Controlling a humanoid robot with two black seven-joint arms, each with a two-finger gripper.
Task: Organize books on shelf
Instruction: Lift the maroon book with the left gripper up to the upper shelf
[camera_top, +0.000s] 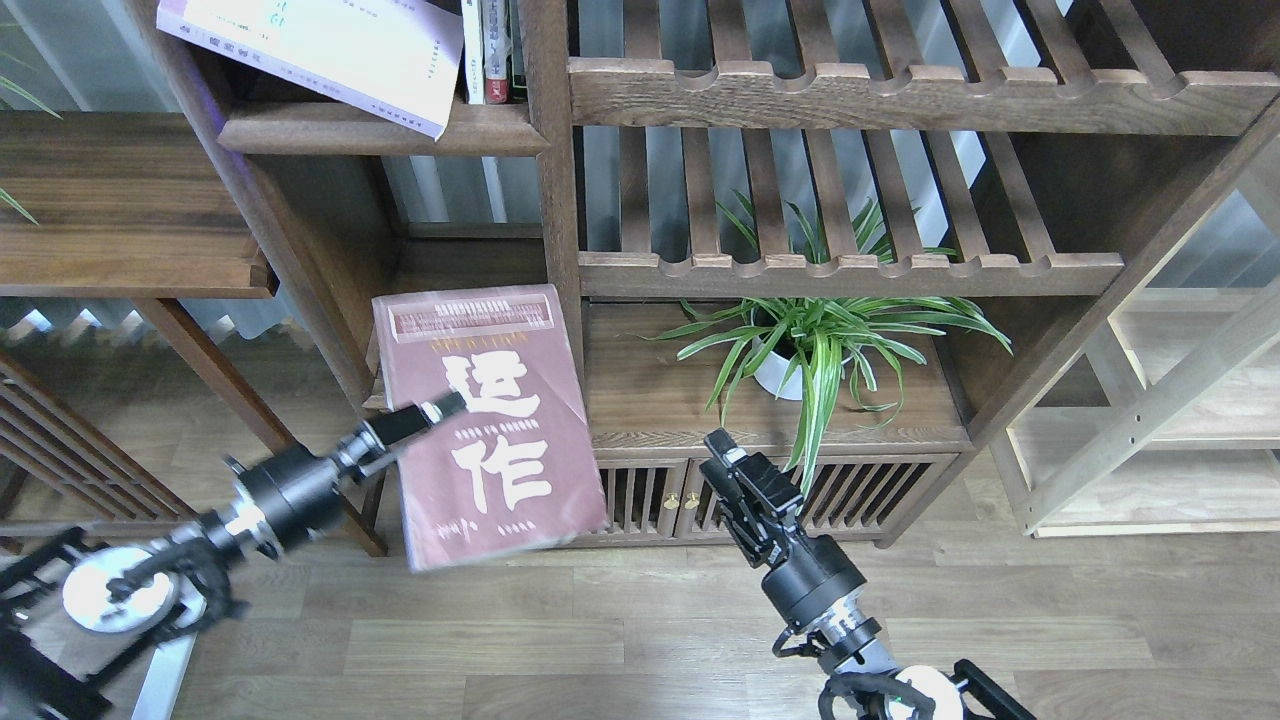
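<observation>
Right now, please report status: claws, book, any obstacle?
Left claw on maroon book, grip unclear. Right claw holds nothing. Book tilted against the bookcase. Potted plant in next compartment.

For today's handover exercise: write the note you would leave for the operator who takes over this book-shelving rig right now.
Left end effector: shut on the maroon book, gripping its left edge; the book hangs tilted in front of the dark bookcase, low and partly outside its compartment.
Right end effector: holds nothing, near the cabinet doors; open or shut cannot be told.
Done: a pale book lies slanted on the upper shelf beside upright books.
Left: seat the maroon book, straighten the pale one. A book with red on its spine is in view.
</observation>
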